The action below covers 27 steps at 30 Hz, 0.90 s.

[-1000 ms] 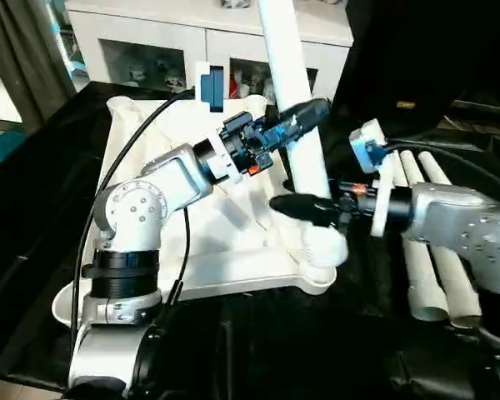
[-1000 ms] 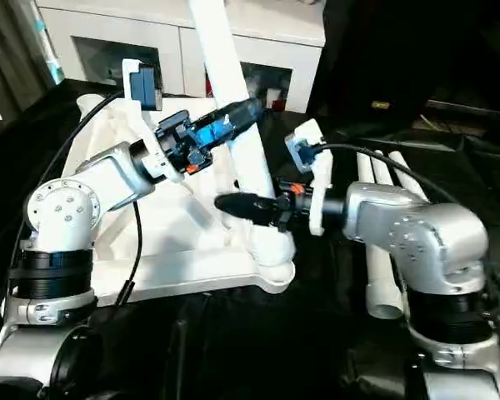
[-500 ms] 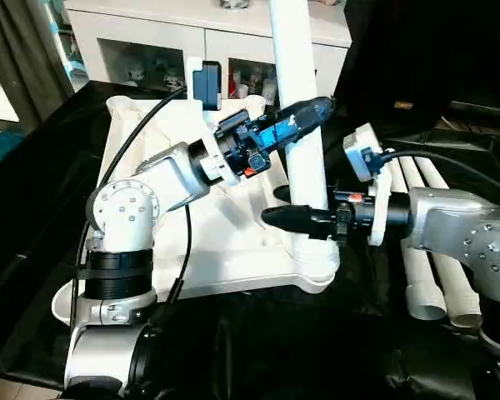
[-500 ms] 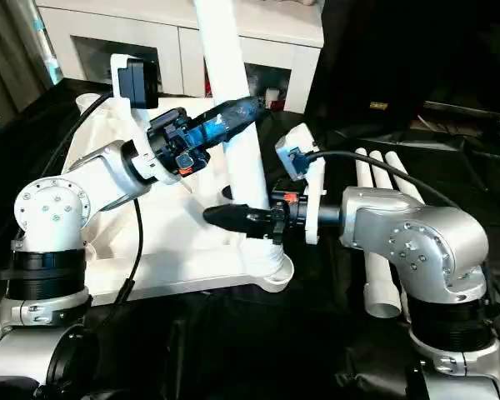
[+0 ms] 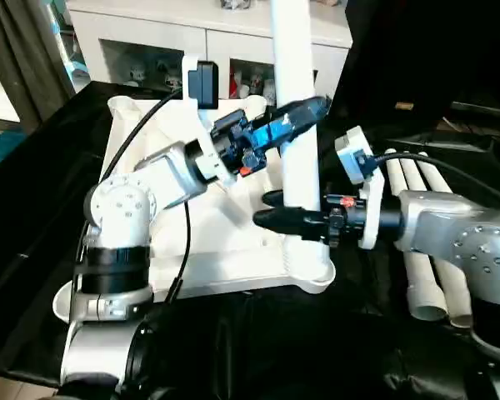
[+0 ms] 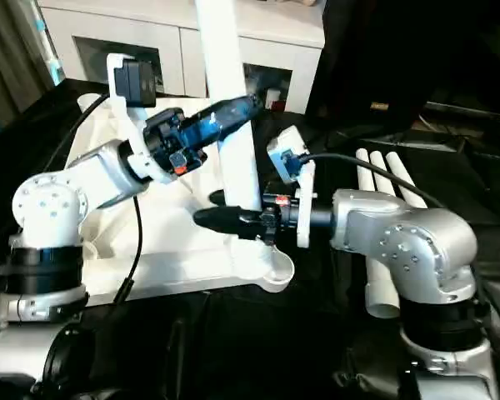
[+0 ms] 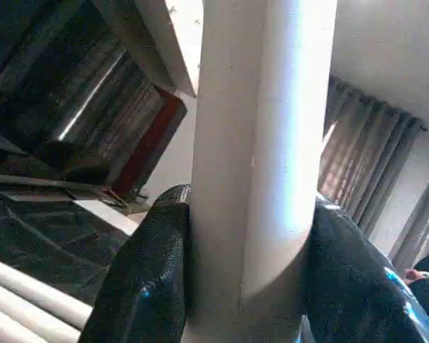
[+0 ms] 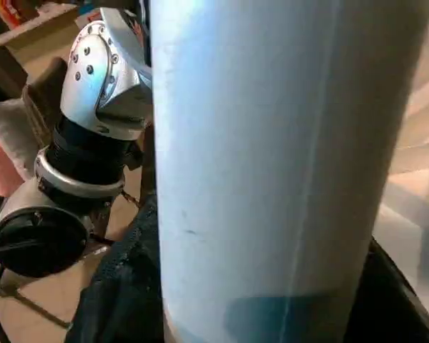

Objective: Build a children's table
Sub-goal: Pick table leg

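Both claws, left [image 5: 304, 112] and right [image 5: 268, 210], clasp the upright leg [image 5: 297, 100].

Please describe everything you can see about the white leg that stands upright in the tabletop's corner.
The leg is a long, round, smooth white tube, plastic by its look. It stands about upright with its lower end at the near right corner socket of the overturned tabletop; its top runs out of view. The left gripper clamps it higher up, the right gripper lower down, fingers on both sides.

forearms [image 5: 162, 171]: silver, screwed round joints | cables: black | hands [image 5: 271, 218]: black fingers, blue-taped left
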Tool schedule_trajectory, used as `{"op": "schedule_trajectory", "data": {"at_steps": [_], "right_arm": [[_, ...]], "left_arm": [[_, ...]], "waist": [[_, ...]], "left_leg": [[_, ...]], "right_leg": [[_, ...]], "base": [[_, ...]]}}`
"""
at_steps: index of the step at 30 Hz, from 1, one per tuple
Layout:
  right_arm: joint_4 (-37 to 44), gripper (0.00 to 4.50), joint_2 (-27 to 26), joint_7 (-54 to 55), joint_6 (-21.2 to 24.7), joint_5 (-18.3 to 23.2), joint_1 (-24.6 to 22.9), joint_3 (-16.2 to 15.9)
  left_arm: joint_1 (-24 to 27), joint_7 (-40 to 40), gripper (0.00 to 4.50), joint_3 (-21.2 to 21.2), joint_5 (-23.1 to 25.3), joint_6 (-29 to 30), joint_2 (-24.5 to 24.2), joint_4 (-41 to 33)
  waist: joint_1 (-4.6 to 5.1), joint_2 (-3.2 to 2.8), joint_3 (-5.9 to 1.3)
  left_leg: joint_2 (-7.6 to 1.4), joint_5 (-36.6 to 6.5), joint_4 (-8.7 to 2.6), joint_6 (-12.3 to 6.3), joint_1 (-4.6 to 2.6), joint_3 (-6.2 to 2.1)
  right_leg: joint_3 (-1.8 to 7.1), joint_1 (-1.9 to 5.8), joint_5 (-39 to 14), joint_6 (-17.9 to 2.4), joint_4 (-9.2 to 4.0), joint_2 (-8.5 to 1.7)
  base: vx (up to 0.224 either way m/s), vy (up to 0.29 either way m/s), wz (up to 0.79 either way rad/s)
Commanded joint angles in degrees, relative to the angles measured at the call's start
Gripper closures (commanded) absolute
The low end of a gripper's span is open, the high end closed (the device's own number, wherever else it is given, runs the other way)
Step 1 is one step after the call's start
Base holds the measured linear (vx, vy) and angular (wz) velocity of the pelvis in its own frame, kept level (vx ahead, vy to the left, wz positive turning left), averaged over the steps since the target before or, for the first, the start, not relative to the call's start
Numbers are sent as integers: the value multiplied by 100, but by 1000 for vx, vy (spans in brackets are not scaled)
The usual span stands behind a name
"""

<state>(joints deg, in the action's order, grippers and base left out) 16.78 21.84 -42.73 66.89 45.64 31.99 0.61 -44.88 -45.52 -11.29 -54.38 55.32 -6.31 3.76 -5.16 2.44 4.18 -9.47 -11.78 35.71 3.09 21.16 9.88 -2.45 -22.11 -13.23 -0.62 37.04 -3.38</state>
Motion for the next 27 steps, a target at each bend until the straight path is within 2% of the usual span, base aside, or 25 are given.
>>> {"op": "schedule_trajectory", "data": {"at_steps": [1,2,3,4,5,6,7,8,10,11,12,13,14,15,16,17,18,19,20,22,24,25,27], "right_arm": [[-389,260,15,444,112,-298,-164,-90],[-503,261,-106,585,-70,-391,-252,-53],[-534,261,-130,628,-132,-439,-270,-63],[-559,261,-149,663,-181,-478,-285,-71],[-697,261,-243,889,-402,-729,-293,-148],[-736,262,-327,957,-562,-806,-295,-156],[-736,262,-327,957,-562,-806,-295,-156],[-772,262,-465,1056,-733,-863,-294,-112],[-795,262,-530,1117,-791,-891,-288,-93],[-834,262,-585,1224,-963,-1036,-278,-130],[-834,262,-585,1224,-963,-1036,-278,-130],[-869,262,-628,1339,-1169,-1224,-279,-231],[-869,262,-628,1339,-1169,-1224,-279,-231],[-905,262,-678,1456,-1351,-1387,-282,-315],[-957,262,-752,1578,-1520,-1498,-287,-391],[-980,262,-814,1664,-1602,-1563,-293,-456],[-987,263,-856,1716,-1653,-1607,-298,-505],[-990,263,-956,1817,-1769,-1723,-314,-629],[-985,263,-986,1851,-1798,-1769,-321,-673],[-983,263,-1024,1897,-1848,-1859,-331,-743],[-940,263,-1027,1924,-1937,-2003,-362,-852],[-924,263,-1021,1929,-1950,-2017,-369,-864],[-897,263,-1006,1930,-1946,-2015,-377,-847]], "left_arm": [[-334,-398,268,-146,-739,58,115,-249],[-291,-287,268,-95,-667,104,74,-298],[-287,-260,268,-80,-640,111,60,-304],[-284,-239,268,-68,-618,117,49,-309],[-287,-122,268,-13,-420,29,4,-315],[-283,8,198,-13,-304,-31,2,-294],[-283,8,198,-13,-304,-31,2,-294],[-266,220,198,36,-5,-211,-4,-269],[-261,378,159,61,173,-318,8,-242],[-235,541,152,174,432,-385,-54,-271],[-235,541,150,174,432,-385,-54,-271],[-205,847,143,280,733,-462,-74,-336],[-205,847,143,280,733,-462,-74,-336],[-192,1204,128,381,1050,-532,-80,-380],[-200,1747,113,439,1370,-557,-26,-362],[-194,2114,106,412,1494,-556,68,-350],[-185,2344,103,386,1546,-543,137,-346],[-151,2791,103,302,1582,-490,309,-352],[-126,2900,123,280,1588,-471,370,-374],[-85,3089,137,258,1654,-485,470,-397],[12,3333,153,239,1764,-570,617,-455],[39,3369,179,229,1758,-576,656,-482],[87,3368,186,228,1692,-535,721,-519]], "waist": [[-20,-46,-471],[-23,17,-465],[-37,-13,-466],[-34,-5,-467],[-39,-24,-462],[-43,-70,-458],[-29,-54,-456],[-41,-78,-457],[-41,-66,-461],[-47,-86,-458],[-50,-114,-459],[-67,-95,-464],[-60,-86,-456],[-74,-72,-459],[-65,-87,-459],[-62,-86,-463],[-77,-34,-461],[-61,-21,-460],[-65,-26,-458],[-47,2,-461],[-39,-10,-454],[-33,-6,-450],[-25,-9,-447]], "left_leg": [[-318,150,-384,-125,-51,-110],[-327,118,-396,-110,-53,-102],[-329,111,-394,-99,-58,-107],[-332,107,-394,-88,-58,-104],[-333,87,-402,-55,-57,-111],[-332,67,-405,-25,-56,-120],[-332,33,-406,-8,-50,-114],[-328,43,-410,75,-57,-119],[-332,3,-412,68,-66,-114],[-335,-21,-416,75,-68,-115],[-339,-38,-426,103,-68,-125],[-350,-29,-431,152,-68,-135],[-335,-57,-429,149,-63,-124],[-323,-78,-430,154,-62,-120],[-346,-71,-431,195,-47,-136],[-348,-72,-432,204,-55,-135],[-343,-37,-430,185,-49,-126],[-339,-13,-421,153,-34,-120],[-331,-9,-417,141,-33,-123],[-330,49,-417,71,-24,-122],[-327,70,-412,7,-26,-120],[-325,51,-413,-1,-30,-117],[-322,14,-412,-21,-33,-114]], "right_leg": [[299,372,728,-1578,-332,-470],[297,373,662,-1564,-344,-474],[296,368,633,-1567,-331,-483],[296,365,607,-1556,-336,-487],[295,364,530,-1523,-339,-487],[292,352,500,-1514,-336,-492],[294,354,487,-1498,-351,-489],[293,353,516,-1480,-342,-484],[298,357,536,-1461,-354,-485],[301,352,553,-1442,-357,-480],[296,351,554,-1394,-361,-477],[293,358,573,-1368,-346,-482],[299,355,563,-1352,-357,-478],[302,375,541,-1343,-360,-481],[299,371,578,-1326,-342,-487],[299,371,584,-1321,-349,-491],[300,382,586,-1336,-343,-495],[304,390,606,-1352,-340,-496],[302,385,607,-1344,-350,-490],[302,395,633,-1322,-349,-487],[305,379,639,-1294,-353,-475],[304,376,616,-1285,-361,-471],[305,371,553,-1278,-366,-467]], "base": [[0,0,0],[0,0,0],[0,0,0],[0,0,0],[0,0,0],[0,0,0],[0,0,0],[0,0,0],[0,0,0],[0,0,0],[0,0,0],[0,0,0],[0,0,0],[0,0,0],[0,0,0],[0,0,0],[0,0,0],[0,0,0],[0,0,0],[0,0,0],[0,0,0],[0,0,0],[0,0,0]]}}
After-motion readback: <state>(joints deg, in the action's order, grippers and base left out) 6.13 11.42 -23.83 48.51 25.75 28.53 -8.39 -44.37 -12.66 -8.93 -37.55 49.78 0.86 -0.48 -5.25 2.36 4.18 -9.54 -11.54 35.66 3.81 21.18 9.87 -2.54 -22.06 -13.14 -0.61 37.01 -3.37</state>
